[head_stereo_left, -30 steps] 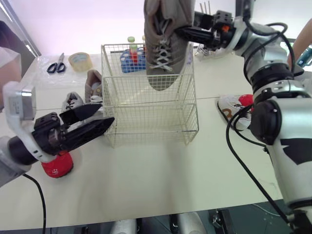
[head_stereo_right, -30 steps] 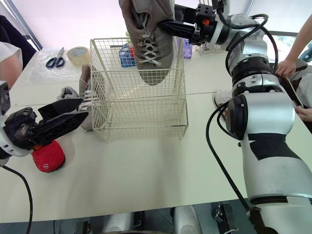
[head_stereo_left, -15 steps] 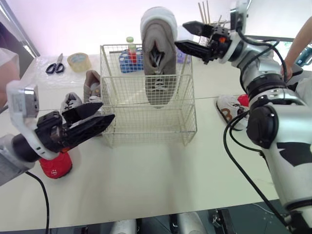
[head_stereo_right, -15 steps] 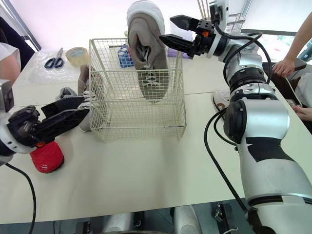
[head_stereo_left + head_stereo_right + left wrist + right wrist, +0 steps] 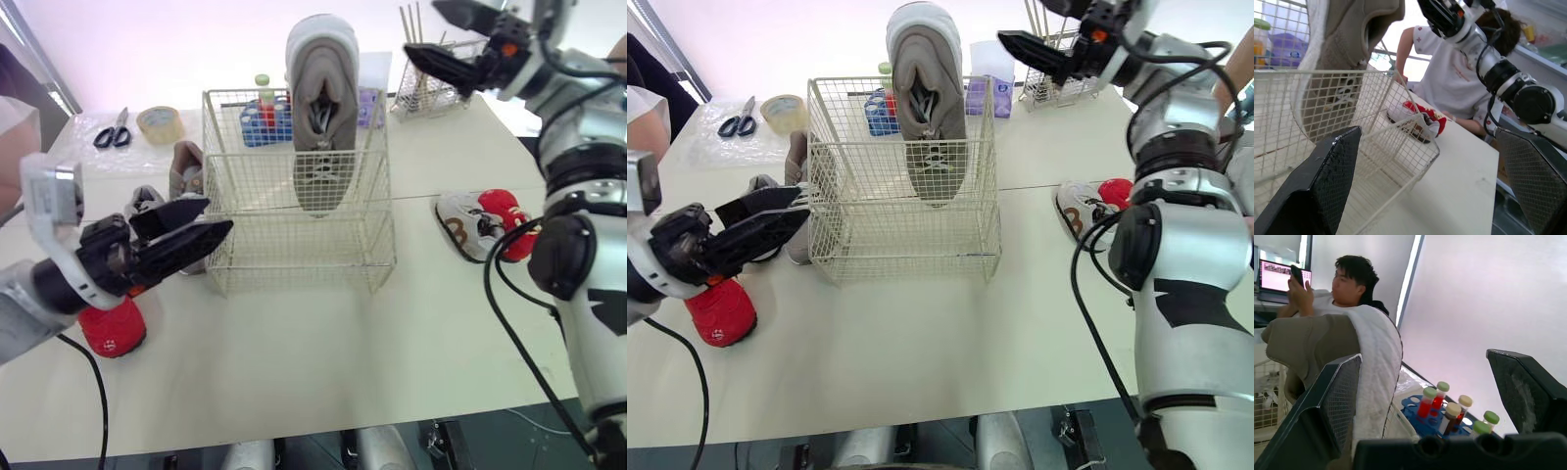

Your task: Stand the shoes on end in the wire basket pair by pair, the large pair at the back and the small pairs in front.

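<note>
Right gripper (image 5: 419, 27) has let go and drawn back; one large shoe (image 5: 321, 117) stands in the basket (image 5: 294, 264).
Head view: left gripper (image 5: 217, 212) wide by second shoe (image 5: 186, 162) on the desk (image 5: 323, 352). Wrist views: both grippers spread, empty. Next, I'd judge, it calls for grasping that second shoe.

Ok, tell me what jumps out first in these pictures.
A big grey shoe stands toe-down in the wire basket, its heel well above the rim. The right hand hangs open above and right of it, and small red and white shoes lie on the table right of the basket.
</note>
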Controlling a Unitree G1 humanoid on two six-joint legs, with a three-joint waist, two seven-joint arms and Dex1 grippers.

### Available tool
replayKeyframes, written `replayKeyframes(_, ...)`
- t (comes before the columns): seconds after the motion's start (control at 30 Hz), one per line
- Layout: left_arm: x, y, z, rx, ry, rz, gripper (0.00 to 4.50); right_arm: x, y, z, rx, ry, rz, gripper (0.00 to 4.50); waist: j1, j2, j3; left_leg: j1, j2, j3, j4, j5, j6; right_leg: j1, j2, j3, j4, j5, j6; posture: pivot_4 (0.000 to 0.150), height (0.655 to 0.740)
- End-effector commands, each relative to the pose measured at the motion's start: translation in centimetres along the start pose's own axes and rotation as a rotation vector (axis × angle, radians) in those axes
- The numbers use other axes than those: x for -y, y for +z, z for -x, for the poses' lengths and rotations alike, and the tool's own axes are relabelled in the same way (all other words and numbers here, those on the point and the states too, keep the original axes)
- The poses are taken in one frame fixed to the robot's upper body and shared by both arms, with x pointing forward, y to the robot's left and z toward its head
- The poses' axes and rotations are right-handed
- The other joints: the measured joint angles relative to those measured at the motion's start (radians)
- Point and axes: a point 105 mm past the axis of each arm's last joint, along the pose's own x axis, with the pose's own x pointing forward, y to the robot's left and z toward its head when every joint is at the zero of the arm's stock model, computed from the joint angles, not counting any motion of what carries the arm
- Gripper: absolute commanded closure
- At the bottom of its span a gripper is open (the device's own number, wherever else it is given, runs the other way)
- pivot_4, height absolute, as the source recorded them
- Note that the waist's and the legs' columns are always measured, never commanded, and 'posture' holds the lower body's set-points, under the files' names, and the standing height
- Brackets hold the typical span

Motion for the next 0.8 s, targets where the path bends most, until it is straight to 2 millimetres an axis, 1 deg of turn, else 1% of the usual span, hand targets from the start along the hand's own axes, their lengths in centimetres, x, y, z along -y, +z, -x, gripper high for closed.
replayKeyframes(0.03,-2.8,4.1,1.6,0.105,0.176,-0.093,0.0,-3.0,5.4,0.8,0.137,0.159,-0.097,0.05,0.003,0.0,0.0,0.0,0.0,-0.001,0.0,0.0,0.0,0.0,0.0,0.0,0.0,0.0,0.0,0.15,0.74)
replayKeyframes(0.1,-5.5,5.7,3.0,0.112,0.336,-0.161,0.0,-7.7,5.7,0.4,0.086,0.324,-0.215,0.05,0.005,0.0,0.0,0.0,0.001,-0.003,0.0,-0.001,0.002,0.0,0.0,-0.001,0.001,0.0,0.0,0.15,0.74)
replayKeyframes(0.13,-7.5,6.6,3.7,0.102,0.454,-0.211,0.0,-10.5,5.0,0.4,0.01,0.423,-0.256,0.05,0.003,0.0,0.0,0.0,0.001,-0.003,0.0,-0.002,0.003,0.0,0.0,-0.002,0.002,0.0,0.0,0.15,0.74)
replayKeyframes(0.2,-10.8,7.8,4.8,0.064,0.608,-0.256,0.0,-15.1,3.4,0.9,-0.15,0.59,-0.295,0.05,0.0,0.0,0.0,0.001,0.001,-0.004,0.0,-0.003,0.005,0.0,0.001,-0.003,0.003,0.0,0.0,0.15,0.74)
replayKeyframes(0.23,-12.4,8.1,5.1,0.038,0.649,-0.256,0.0,-17.0,2.8,1.3,-0.213,0.668,-0.317,0.05,0.002,0.0,0.0,0.002,0.001,-0.004,0.0,-0.002,0.004,0.0,0.001,-0.003,0.004,0.0,0.0,0.15,0.74)
replayKeyframes(0.3,-14.9,7.6,5.1,-0.053,0.684,-0.224,0.0,-19.4,1.9,2.0,-0.307,0.772,-0.347,0.05,0.003,0.0,-0.001,0.006,-0.002,-0.003,0.0,-0.002,0.005,0.004,0.004,-0.004,0.005,0.0,0.0,0.15,0.74)
replayKeyframes(0.33,-15.8,6.9,5.0,-0.109,0.678,-0.187,0.0,-20.2,1.3,2.4,-0.357,0.808,-0.339,0.05,0.004,0.0,-0.001,0.009,-0.002,-0.002,0.0,-0.002,0.005,0.007,0.003,-0.003,0.005,0.0,0.0,0.15,0.74)
replayKeyframes(0.37,-16.6,5.6,4.4,-0.178,0.637,-0.113,0.0,-20.7,0.8,2.7,-0.399,0.832,-0.309,0.05,0.006,-0.001,-0.001,0.012,-0.003,0.0,0.0,-0.002,0.005,0.01,0.003,-0.003,0.005,0.0,0.0,0.15,0.74)
replayKeyframes(0.47,-18.3,3.1,2.6,-0.287,0.548,0.073,0.0,-21.2,-0.1,2.8,-0.453,0.852,-0.24,0.05,0.012,-0.004,-0.003,0.013,-0.003,0.0,0.001,-0.002,0.005,0.014,0.004,-0.003,0.002,-0.001,0.0,0.15,0.74)
replayKeyframes(0.5,-18.7,2.7,2.1,-0.307,0.538,0.108,0.0,-21.3,-0.2,2.8,-0.458,0.852,-0.229,0.05,0.013,-0.005,-0.003,0.013,-0.004,0.0,0.002,-0.002,0.005,0.014,0.005,-0.003,0.002,-0.001,0.001,0.15,0.74)
replayKeyframes(0.57,-19.7,2.2,1.0,-0.326,0.535,0.135,0.0,-21.3,-0.1,2.9,-0.458,0.851,-0.223,0.05,0.012,-0.006,-0.003,0.011,-0.003,0.0,0.003,-0.002,0.006,0.013,0.005,-0.003,0.002,0.0,0.002,0.15,0.74)
replayKeyframes(0.6,-20.3,1.5,0.3,-0.344,0.539,0.143,0.0,-21.4,0.0,3.0,-0.452,0.85,-0.212,0.05,0.009,-0.006,-0.003,0.01,-0.003,-0.001,0.006,-0.002,0.006,0.013,0.006,-0.004,0.003,0.0,0.002,0.15,0.74)
replayKeyframes(0.63,-20.7,0.9,-0.4,-0.36,0.537,0.152,0.0,-21.5,0.0,3.1,-0.443,0.85,-0.198,0.05,0.007,-0.006,-0.003,0.008,-0.001,-0.001,0.01,-0.005,0.01,0.012,0.007,-0.004,0.003,0.0,0.002,0.15,0.74)
replayKeyframes(0.7,-21.3,0.1,-1.3,-0.385,0.545,0.149,0.0,-21.6,-0.1,3.3,-0.44,0.844,-0.19,0.05,0.002,-0.007,-0.003,0.001,-0.001,-0.001,0.015,-0.006,0.013,0.008,0.007,-0.003,0.003,0.0,0.003,0.15,0.74)
replayKeyframes(0.8,-22.0,-0.7,-2.1,-0.395,0.565,0.121,0.0,-21.5,-0.3,3.6,-0.454,0.819,-0.196,0.05,-0.001,-0.007,-0.003,-0.005,-0.001,-0.001,0.016,-0.006,0.012,0.0,0.005,-0.002,0.007,0.002,0.006,0.15,0.74)
